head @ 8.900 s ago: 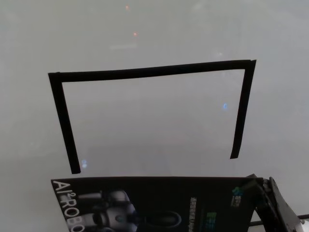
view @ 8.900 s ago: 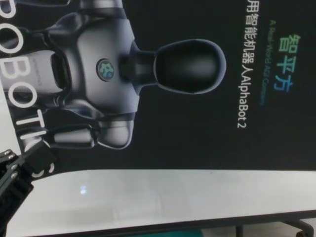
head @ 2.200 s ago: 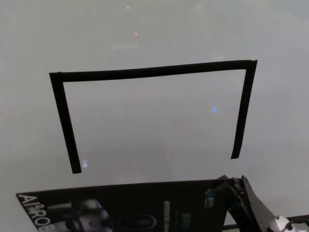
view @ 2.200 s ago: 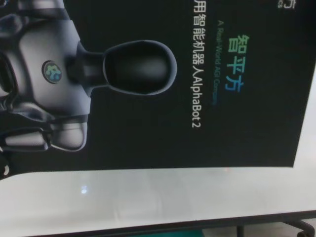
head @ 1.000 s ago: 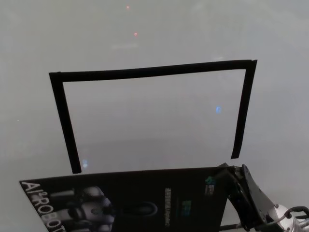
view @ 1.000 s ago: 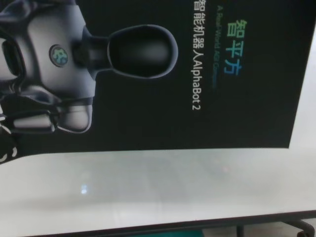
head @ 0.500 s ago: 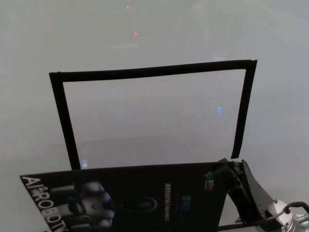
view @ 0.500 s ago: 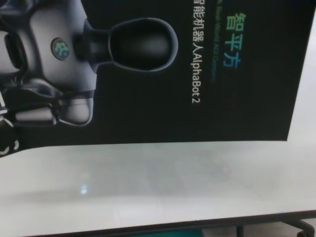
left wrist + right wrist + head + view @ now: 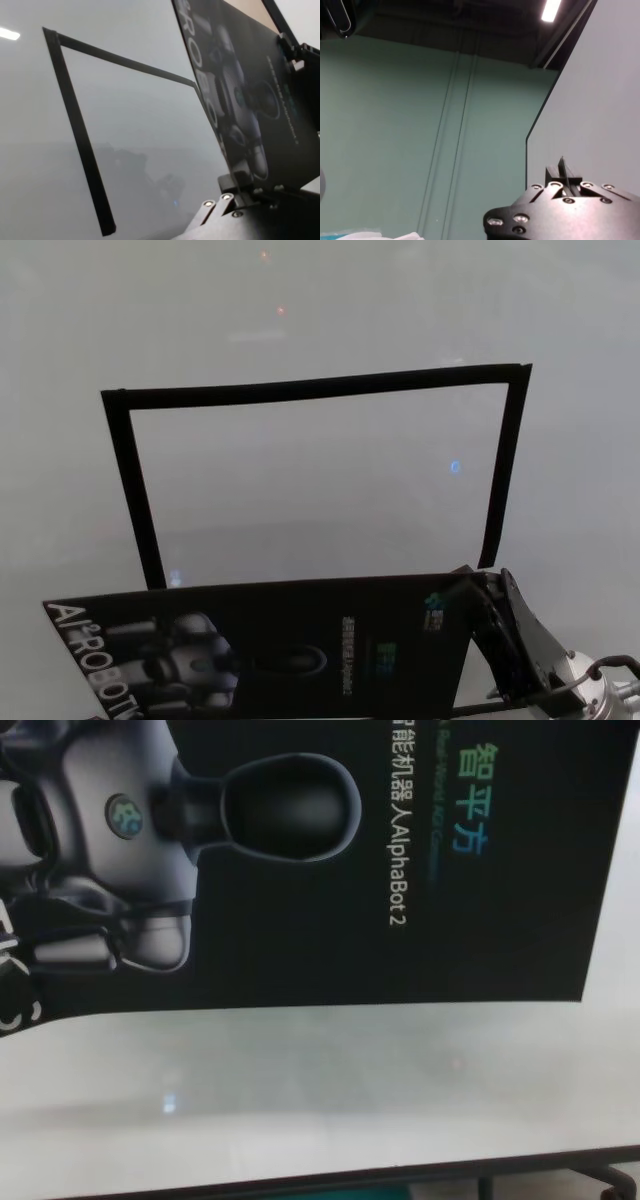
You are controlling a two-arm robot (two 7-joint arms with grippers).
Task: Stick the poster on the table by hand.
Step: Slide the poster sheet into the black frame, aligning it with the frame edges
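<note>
Black and glossy, the poster [image 9: 280, 645] hangs in the air above the near part of the white table [image 9: 320, 490], tilted with its printed face toward the robot. In the head view its far edge lies just short of the open ends of a black tape frame [image 9: 310, 390], three strips marking a rectangle on the tabletop, open on the near side. The chest view shows the poster [image 9: 300, 870] filling the upper part of the picture, the grey printed robot lying sideways with "AlphaBot 2" and teal characters beside it, and bare table [image 9: 320, 1100] below down to its dark near edge.

The right gripper [image 9: 487, 610] is at the poster's right edge, its black fingers clamped on the sheet near the far right corner. In the right wrist view the sheet shows edge-on as a thin dark blade pinched between the tips of the right gripper [image 9: 563, 177], with the table's underside and the green wall beyond.

The left gripper [image 9: 235, 192] holds the opposite side, by the "ROBOTICS" lettering, its fingers closed on the poster's edge [image 9: 240, 95]; past it the tape frame [image 9: 75, 125] lies flat on the table [image 9: 140, 115].
</note>
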